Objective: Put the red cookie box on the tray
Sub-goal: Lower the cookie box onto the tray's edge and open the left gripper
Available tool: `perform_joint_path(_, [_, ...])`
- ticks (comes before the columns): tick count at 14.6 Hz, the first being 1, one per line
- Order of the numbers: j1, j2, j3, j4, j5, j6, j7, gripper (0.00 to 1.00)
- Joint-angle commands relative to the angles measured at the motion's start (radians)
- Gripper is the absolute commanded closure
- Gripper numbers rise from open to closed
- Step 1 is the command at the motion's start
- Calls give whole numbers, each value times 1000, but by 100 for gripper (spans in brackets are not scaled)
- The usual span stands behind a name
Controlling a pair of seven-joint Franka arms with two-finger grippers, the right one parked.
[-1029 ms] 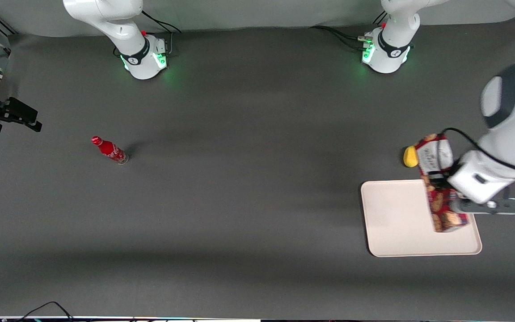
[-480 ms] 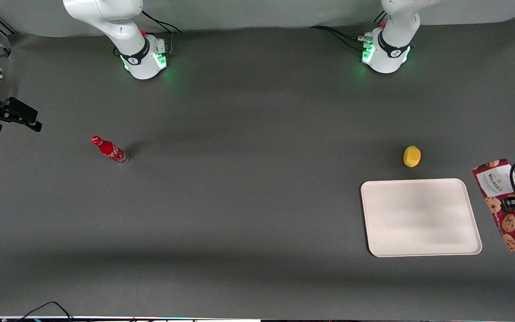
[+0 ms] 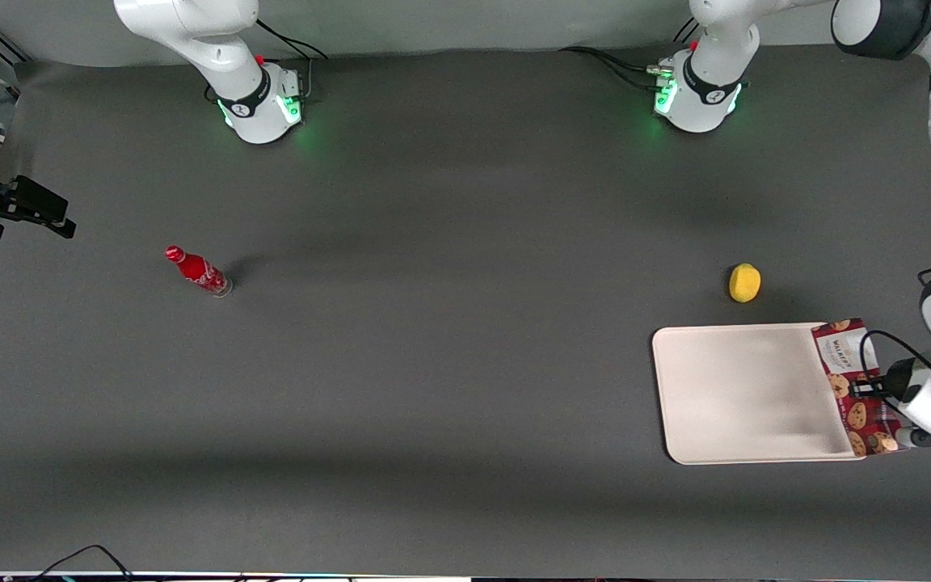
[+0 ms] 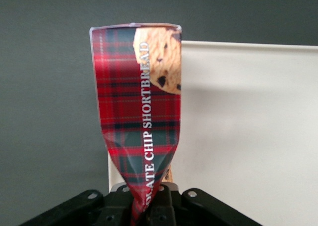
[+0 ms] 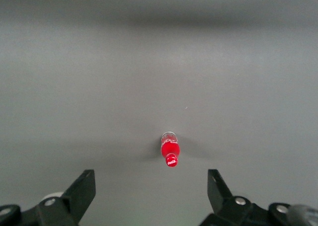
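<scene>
The red cookie box [image 3: 848, 380] is a dark-red plaid carton with cookie pictures and a white label panel. It is held over the edge of the cream-white tray [image 3: 740, 396] that lies toward the working arm's end of the table. My left gripper [image 3: 867, 388] is shut on the box at its middle. In the left wrist view the gripper [image 4: 146, 208] pinches the plaid carton [image 4: 141, 102] so that it creases. The carton partly overlaps the tray [image 4: 248, 136]. I cannot tell whether the box touches the tray.
A yellow round fruit [image 3: 744, 283] lies on the dark mat, a little farther from the front camera than the tray. A small red soda bottle [image 3: 197, 272] stands toward the parked arm's end and also shows in the right wrist view [image 5: 169, 153].
One second ago the box hung over the tray in the gripper. Half a second ago it was off the tray, toward the working arm's end. Now it is over the tray's edge.
</scene>
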Motion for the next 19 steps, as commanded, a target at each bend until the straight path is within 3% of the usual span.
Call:
perform_joint_path(1, [-16, -8, 20, -38, -4, 52, 44, 100])
perform_joint_path(5, [-4, 7, 20, -38, -8, 55, 66, 100])
perform_joint_path(6, [-4, 7, 20, -39, -6, 55, 70, 94])
perform_joint_path(7, [-4, 7, 20, -38, -11, 55, 82, 78])
perform_joint_path(9, [1, 6, 20, -40, -20, 104, 101, 0])
perform_joint_path(13, [4, -48, 19, -40, -18, 97, 83, 0])
perform_joint_path(19, [5, -271, -47, -85, -26, -67, -18, 0])
